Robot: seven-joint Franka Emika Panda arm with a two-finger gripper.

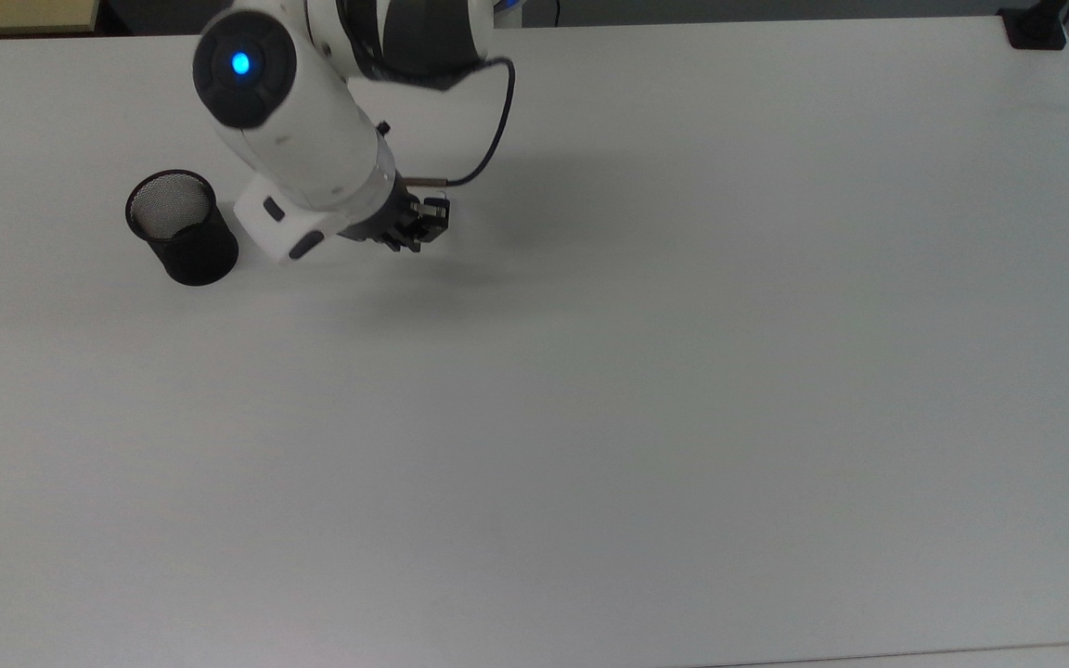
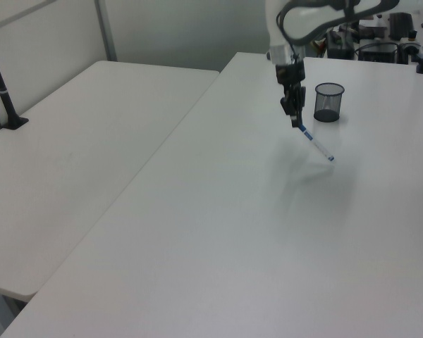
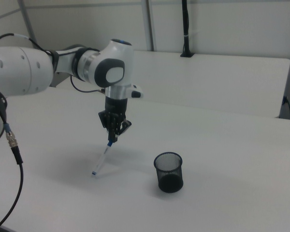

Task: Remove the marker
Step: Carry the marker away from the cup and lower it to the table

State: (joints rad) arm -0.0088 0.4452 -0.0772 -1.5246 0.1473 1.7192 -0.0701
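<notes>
Table (image 2: 218, 232): marker (image 2: 316, 141) (hand-held (image 2: 295, 124))

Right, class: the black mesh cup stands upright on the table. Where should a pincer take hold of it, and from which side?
Probably the rim, from straight above. The cup stands upright with its round mouth open upward and nothing inside. That lets one finger drop inside and the other stay outside, pinching the thin mesh wall. Its body may be too wide to span from the side.

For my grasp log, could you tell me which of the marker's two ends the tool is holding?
The tool holds the marker by its upper, blue-capped end; the small-tipped lower end hangs free toward the table.
</notes>
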